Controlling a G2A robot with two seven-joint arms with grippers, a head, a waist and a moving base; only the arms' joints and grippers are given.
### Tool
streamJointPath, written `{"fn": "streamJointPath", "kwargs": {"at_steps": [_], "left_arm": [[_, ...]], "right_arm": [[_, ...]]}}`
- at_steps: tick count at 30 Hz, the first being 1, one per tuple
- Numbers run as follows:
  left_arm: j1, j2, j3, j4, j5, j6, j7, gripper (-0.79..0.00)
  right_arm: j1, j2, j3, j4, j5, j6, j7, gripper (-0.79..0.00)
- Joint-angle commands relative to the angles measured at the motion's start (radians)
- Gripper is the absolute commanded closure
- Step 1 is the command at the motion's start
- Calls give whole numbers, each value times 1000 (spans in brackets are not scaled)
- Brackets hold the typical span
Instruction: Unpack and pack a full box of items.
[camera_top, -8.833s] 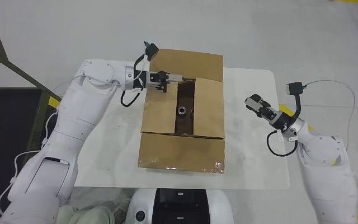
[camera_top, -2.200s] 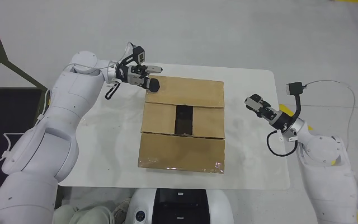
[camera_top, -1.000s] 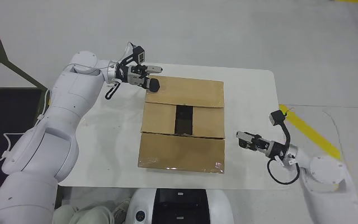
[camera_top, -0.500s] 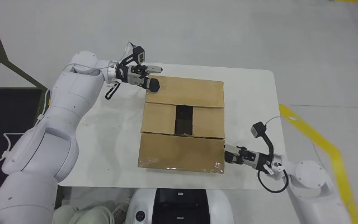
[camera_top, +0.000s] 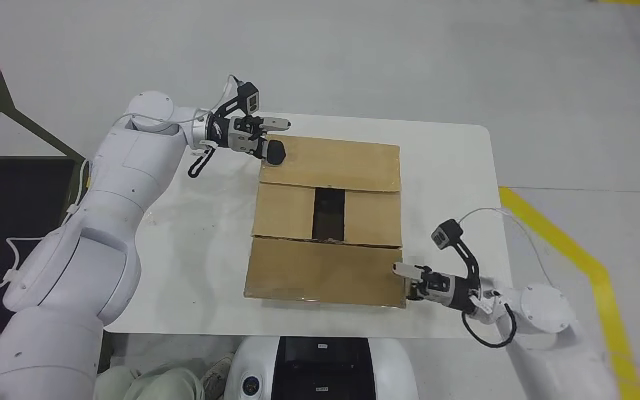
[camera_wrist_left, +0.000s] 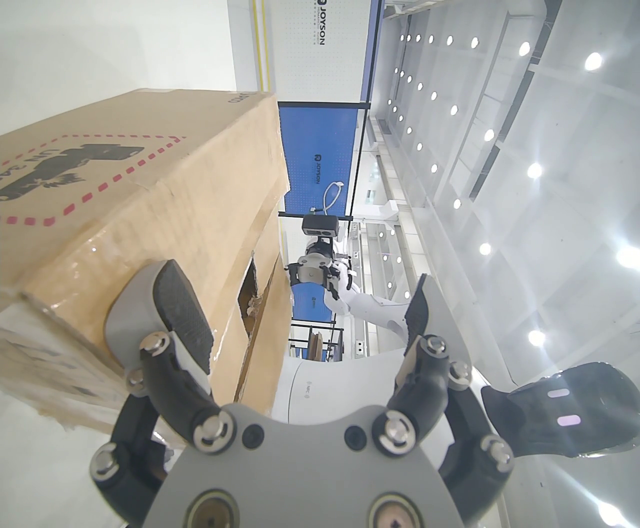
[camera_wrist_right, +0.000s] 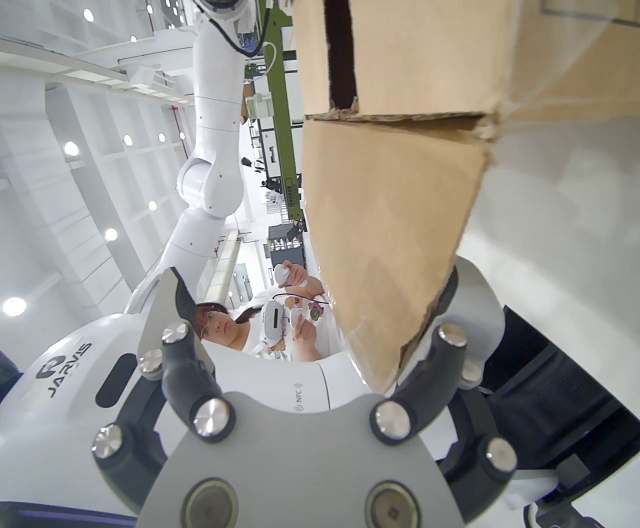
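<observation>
Right claw (camera_top: 408, 280), spread apart, straddled the brown cardboard box's (camera_top: 330, 165) flap corner (camera_wrist_right: 390, 250); it needed a square, deep bite before lifting slowly.

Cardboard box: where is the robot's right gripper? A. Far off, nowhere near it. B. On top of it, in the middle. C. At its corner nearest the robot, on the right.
C: the right gripper sits at the near right corner of the cardboard box, with that corner between its open jaws.
</observation>
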Motion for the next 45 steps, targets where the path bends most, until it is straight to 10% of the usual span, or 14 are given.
{"fn": "streamJointPath", "kwargs": {"at_steps": [1,45], "left_arm": [[0,0,0,0,0,0,0,-785],[0,0,0,0,0,0,0,-785]], "right_arm": [[-2,1,5,-17,7,-11,-5,-785],[343,-16,-120,223,-100,-152,-275,-785]]}}
